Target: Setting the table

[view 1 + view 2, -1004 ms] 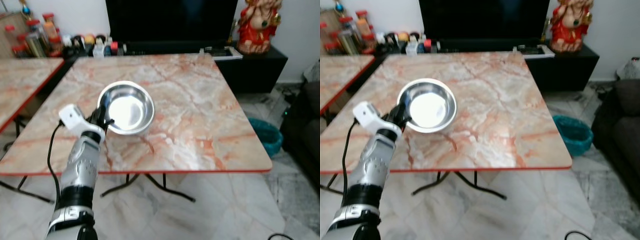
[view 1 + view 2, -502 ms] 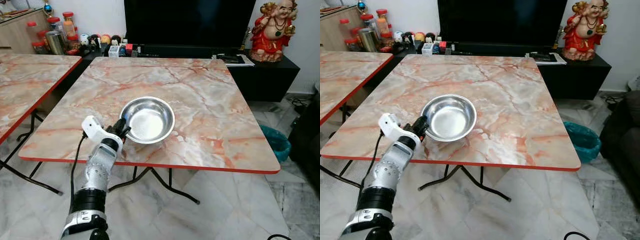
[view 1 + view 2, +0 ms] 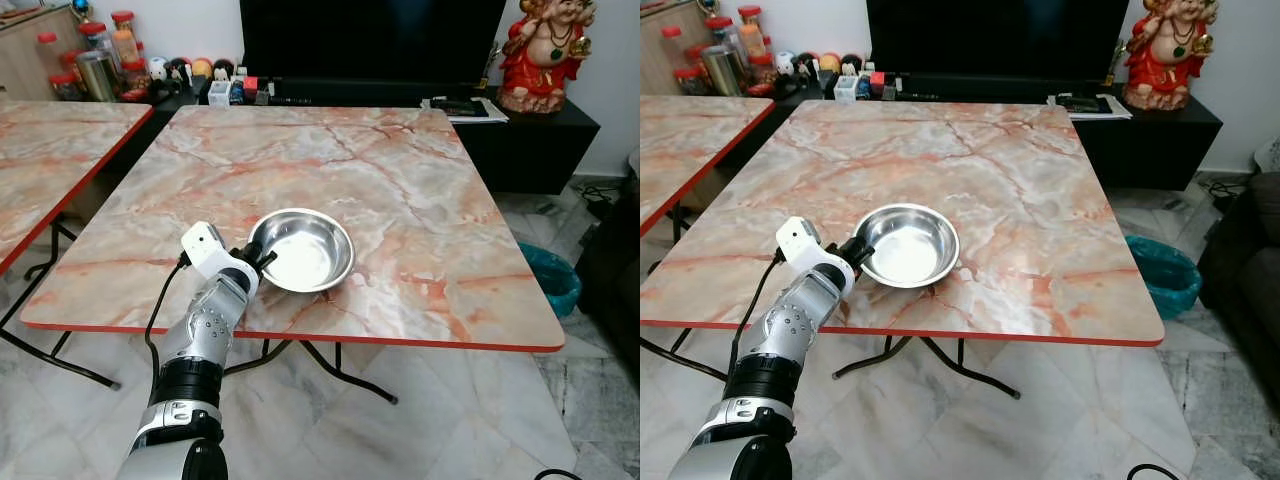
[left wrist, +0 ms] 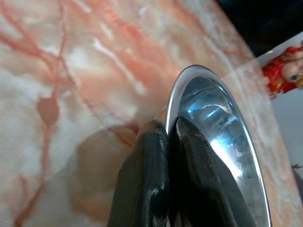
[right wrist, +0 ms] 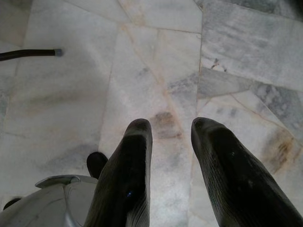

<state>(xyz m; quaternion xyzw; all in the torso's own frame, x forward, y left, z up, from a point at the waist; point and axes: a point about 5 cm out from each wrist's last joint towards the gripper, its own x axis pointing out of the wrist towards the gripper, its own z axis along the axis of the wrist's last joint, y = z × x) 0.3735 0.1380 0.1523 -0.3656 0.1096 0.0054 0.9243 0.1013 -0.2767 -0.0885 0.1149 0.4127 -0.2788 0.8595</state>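
A shiny steel bowl (image 3: 302, 249) is held just above the marble-patterned table (image 3: 400, 200), near its front edge and left of centre. My left gripper (image 3: 259, 260) is shut on the bowl's near-left rim, and in the left wrist view its two black fingers (image 4: 154, 161) pinch the bowl's thin rim (image 4: 171, 111), one finger outside and one inside. My right gripper (image 5: 171, 130) hangs idle and open above the pale tiled floor (image 5: 156, 61).
A second marble table (image 3: 50, 150) stands to the left. Behind the table are a black TV cabinet (image 3: 520, 130) with a red figurine (image 3: 545, 55), and jars and bottles (image 3: 100, 60) at back left. A teal bin (image 3: 555, 280) sits on the floor at right.
The camera has shifted and the view has tilted across the frames. My left gripper stays shut on the bowl's rim, and the bowl is a little further right and nearer the front edge.
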